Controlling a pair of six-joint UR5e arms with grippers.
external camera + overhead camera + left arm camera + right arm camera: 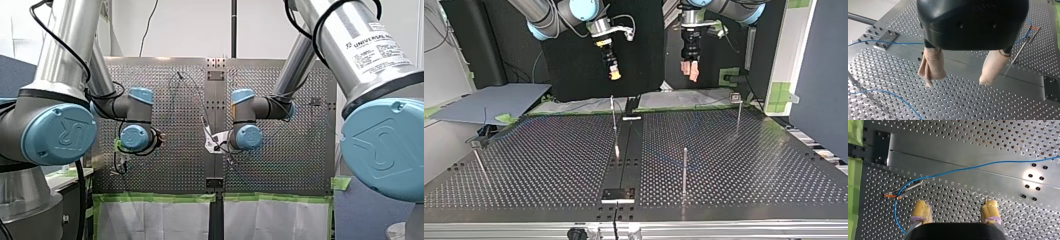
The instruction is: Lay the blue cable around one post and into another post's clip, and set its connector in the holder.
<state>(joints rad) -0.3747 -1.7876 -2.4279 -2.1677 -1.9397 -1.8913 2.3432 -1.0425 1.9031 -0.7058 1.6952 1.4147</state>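
Cable (960, 170), blue, lies slack on perforated surface (973, 150). In right wrist view it runs across the plain centre strip, reaches a thin post (909, 188) w/ an orange tip, bends sharply there and goes on beside the right end effector (956, 208). Can't tell if it sits in that post's clip or only touches it. Connector not made out in any view.

Right end effector: yellow pads (921, 210) wide apart, nothing between them, hanging above the surface, cable ahead of and beside it, not touching.

Left end effector (958, 77): beige pads (933, 65) also wide apart, holding nothing, clear of the surface. In left wrist view one cable run (885, 42) passes beyond the fingers twd the orange-tipped post (1023, 46); a 2nd run (885, 93) curves across the holes on the other side of the fingers.

Top view: right end effector (613, 74) at view's left of centre, left end effector (691, 72) at its right, both high over the surface's far edge and apart from each other. Upright posts stand on the surface: one near centre (614, 125), one nearer the camera (684, 170), one far right w/ a small head (738, 107). Small black plate (618, 194) on centre strip near the front edge. Cable barely visible there.
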